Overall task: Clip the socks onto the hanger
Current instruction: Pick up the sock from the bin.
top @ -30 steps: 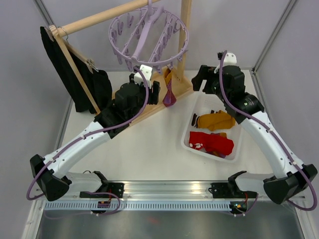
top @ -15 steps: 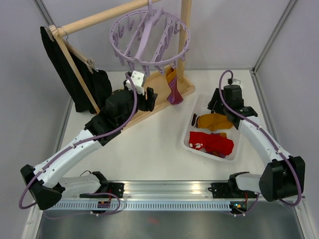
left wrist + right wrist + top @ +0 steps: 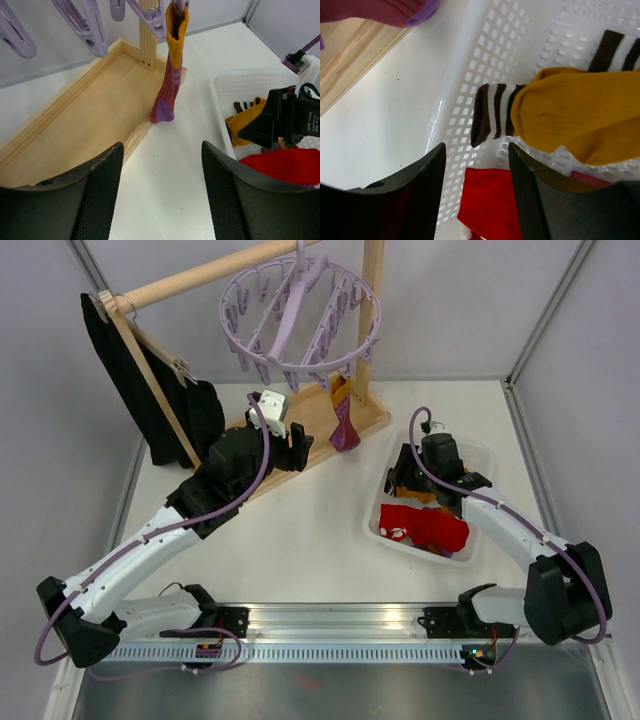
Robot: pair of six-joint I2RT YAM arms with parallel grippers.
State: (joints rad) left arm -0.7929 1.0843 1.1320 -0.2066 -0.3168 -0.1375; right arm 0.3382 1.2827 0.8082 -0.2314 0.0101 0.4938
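Over the white basket (image 3: 470,90), the right gripper (image 3: 476,170) hangs with its jaws apart and nothing between them, just above the striped cuff of a mustard sock (image 3: 570,125). The step in hand looks like picking the next sock. It would go best if the jaws came down on the brown-and-white cuff alone, where the fabric bunches free of the basket wall. A grip there leaves the open end uppermost, ready to be fed into a peg. A red sock (image 3: 490,200) lies just beside and partly below the jaws, so a deep plunge risks catching both socks together. The basket's perforated floor could also snag a fingertip.

Across the worktop, the left gripper (image 3: 161,155) is near the wooden rack base (image 3: 75,125), its jaws likewise apart and empty. One orange-and-maroon sock (image 3: 167,85) already hangs by its cuff from a peg of the lavender clip hanger (image 3: 300,310), its toe reaching down to the edge of the base. Free pegs (image 3: 90,20) dangle beside it.

Standing in the way of the lift are the rack's upright post (image 3: 372,310), close behind the clipped sock, and that sock itself. A careless swing could knock it loose. A black garment (image 3: 150,400) on a wooden hanger hangs well apart on the far left.
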